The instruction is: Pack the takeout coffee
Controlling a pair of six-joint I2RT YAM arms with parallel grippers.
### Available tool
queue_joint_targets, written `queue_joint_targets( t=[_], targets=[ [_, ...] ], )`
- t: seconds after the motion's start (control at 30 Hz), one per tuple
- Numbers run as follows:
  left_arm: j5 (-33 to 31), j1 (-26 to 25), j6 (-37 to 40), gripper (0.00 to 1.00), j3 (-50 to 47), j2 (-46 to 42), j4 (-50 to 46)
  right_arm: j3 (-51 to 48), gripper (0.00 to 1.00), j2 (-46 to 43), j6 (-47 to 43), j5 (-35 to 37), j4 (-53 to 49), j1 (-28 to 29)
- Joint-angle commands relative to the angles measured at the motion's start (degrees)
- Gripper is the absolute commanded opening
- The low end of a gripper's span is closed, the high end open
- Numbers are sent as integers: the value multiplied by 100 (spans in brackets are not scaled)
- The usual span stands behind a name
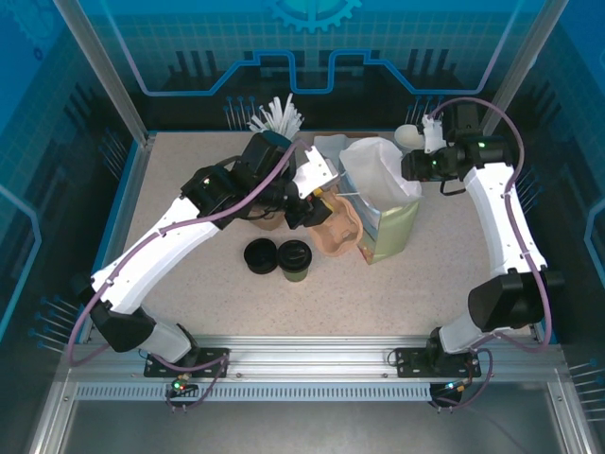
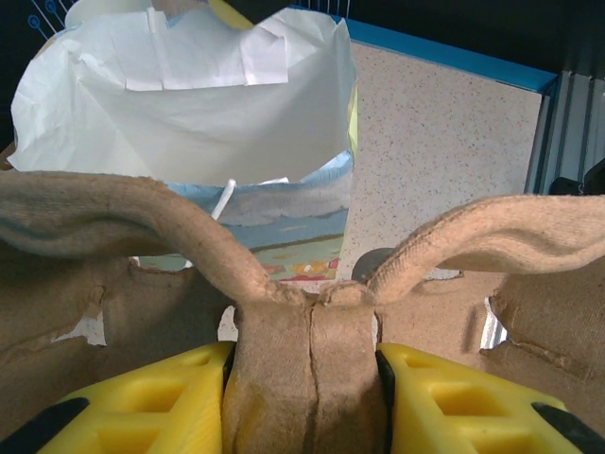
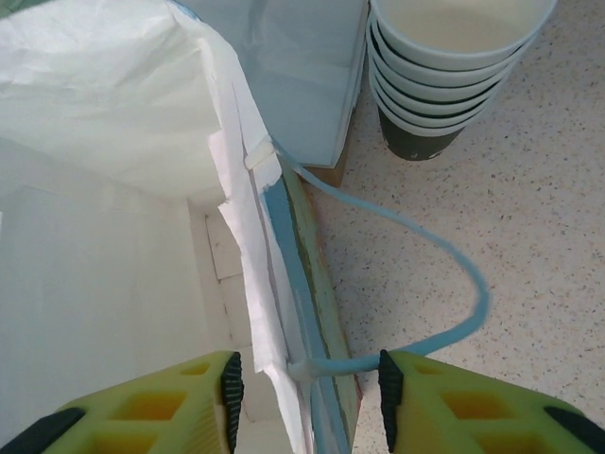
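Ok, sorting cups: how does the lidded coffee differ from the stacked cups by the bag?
The takeout coffee is one cup under a black lid; the cup stack is several nested, open-topped. The coffee stands left of the bag, the stack behind it. Both upright, the coffee green-sided, the stack mostly whitish.

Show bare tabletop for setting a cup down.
Free: the front strip between the metal rail and the black-lidded olive paper cup; the patch between the green paper bag and the right arm. Crowded: centre, where that cup, a second round black lid and the brown pulp carrier cluster.
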Motion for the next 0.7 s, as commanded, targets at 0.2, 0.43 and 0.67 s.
queue_joint_targets(
  t=[0.2,0.43,0.67],
  targets=[
    [236,66,-108,41,299,68,-86,205,29,208,-208,-275,-83,-81],
    [263,62,-165,41,372,69,-120,96,10,148,-213,-402,-61,-95],
    [461,66,-335,41,544,54,-168,-31,0,-190,-95,-761,-44,-81]
  ],
)
